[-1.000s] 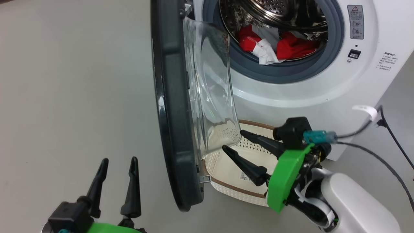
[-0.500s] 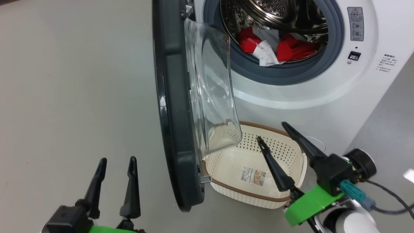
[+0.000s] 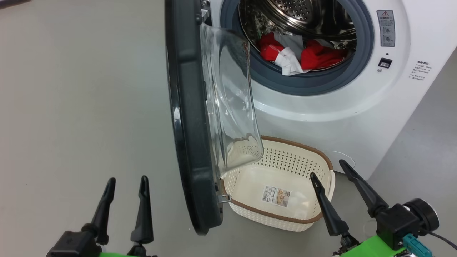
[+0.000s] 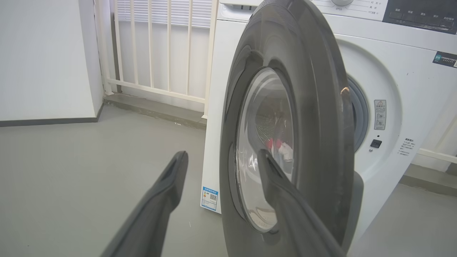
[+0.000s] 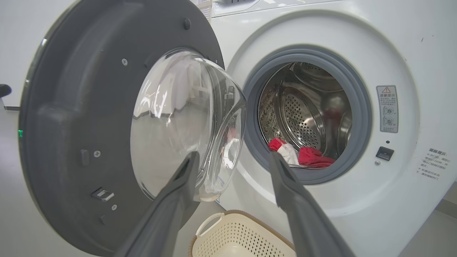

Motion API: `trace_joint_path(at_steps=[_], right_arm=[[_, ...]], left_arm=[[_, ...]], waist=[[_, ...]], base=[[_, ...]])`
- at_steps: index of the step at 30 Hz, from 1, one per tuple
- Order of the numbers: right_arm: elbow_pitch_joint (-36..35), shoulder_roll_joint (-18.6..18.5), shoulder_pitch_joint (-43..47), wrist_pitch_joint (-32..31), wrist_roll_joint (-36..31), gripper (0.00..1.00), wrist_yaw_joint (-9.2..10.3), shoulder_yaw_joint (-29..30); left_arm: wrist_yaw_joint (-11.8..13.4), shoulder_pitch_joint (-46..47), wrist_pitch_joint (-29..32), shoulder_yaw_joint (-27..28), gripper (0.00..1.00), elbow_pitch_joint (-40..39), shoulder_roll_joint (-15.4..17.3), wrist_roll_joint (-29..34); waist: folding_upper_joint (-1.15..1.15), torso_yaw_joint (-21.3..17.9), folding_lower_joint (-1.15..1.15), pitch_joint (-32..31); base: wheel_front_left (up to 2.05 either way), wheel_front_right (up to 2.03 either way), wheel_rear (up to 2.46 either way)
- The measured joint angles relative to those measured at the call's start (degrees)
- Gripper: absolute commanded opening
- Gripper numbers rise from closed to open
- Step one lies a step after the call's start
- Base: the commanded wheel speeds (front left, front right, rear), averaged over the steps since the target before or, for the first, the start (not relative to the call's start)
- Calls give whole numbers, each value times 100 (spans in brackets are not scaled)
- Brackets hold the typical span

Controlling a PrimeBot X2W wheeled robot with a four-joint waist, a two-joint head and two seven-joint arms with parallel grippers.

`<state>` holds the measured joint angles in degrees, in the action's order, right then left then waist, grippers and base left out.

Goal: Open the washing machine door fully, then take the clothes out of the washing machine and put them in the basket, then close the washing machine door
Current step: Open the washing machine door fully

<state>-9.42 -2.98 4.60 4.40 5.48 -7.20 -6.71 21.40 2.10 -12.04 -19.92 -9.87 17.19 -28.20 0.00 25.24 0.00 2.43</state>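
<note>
A: Where are the clothes (image 3: 314, 57)?
B: Upper right of the frame, low in the drum (image 3: 303, 14) of the washing machine (image 3: 321, 114). The washing machine door (image 3: 189, 142) stands swung out at centre.
A: The basket (image 3: 296, 144)?
B: On the floor, just below the door's glass.
A: And the arms?
B: Left end effector (image 3: 128, 179) lower left, right end effector (image 3: 327, 168) lower right, both spread wide, gripping nothing.

Grey floor (image 4: 71, 160), white railing (image 4: 210, 53) beside a white wall (image 4: 43, 57)

Markings: no legible wording.
I see a warning-triangle sticker (image 3: 386, 28) on the washing machine (image 3: 321, 117), beyond my right gripper (image 3: 326, 167); barcode label (image 3: 275, 195) in the basket (image 3: 285, 157), left of it.
</note>
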Motion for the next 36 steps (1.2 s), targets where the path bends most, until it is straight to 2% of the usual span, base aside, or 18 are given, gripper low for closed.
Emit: trace_joint_path(at_steps=[14,15,16,17,27,31,36], right_arm=[[-33,9,250,42,170,100,0,1],[-34,9,250,42,190,100,0,3],[-34,9,250,42,203,100,0,9],[-35,9,250,42,204,100,0,14],[-34,11,249,47,283,100,0,29],[-18,11,246,48,357,100,0,29],[21,11,245,68,363,100,0,23]], left_arm=[[35,-105,-8,-26,100,110,0,5],[35,-105,-8,-26,95,110,0,5],[35,-105,-7,-29,40,110,0,5],[35,-105,-7,-31,0,110,0,5],[67,-10,-122,3,0,-314,30,221],[11,257,-177,1,0,-611,23,388],[-186,556,-225,-201,0,-924,5,632]], waist=[[0,-17,0,-25],[0,-19,0,-25],[0,-21,0,-26],[0,-23,0,-26],[0,-49,0,11],[0,-76,0,19],[0,-110,0,3]], base=[[0,0,0],[0,0,0],[0,0,0],[0,0,0],[0,0,0],[0,0,0],[0,0,0]])
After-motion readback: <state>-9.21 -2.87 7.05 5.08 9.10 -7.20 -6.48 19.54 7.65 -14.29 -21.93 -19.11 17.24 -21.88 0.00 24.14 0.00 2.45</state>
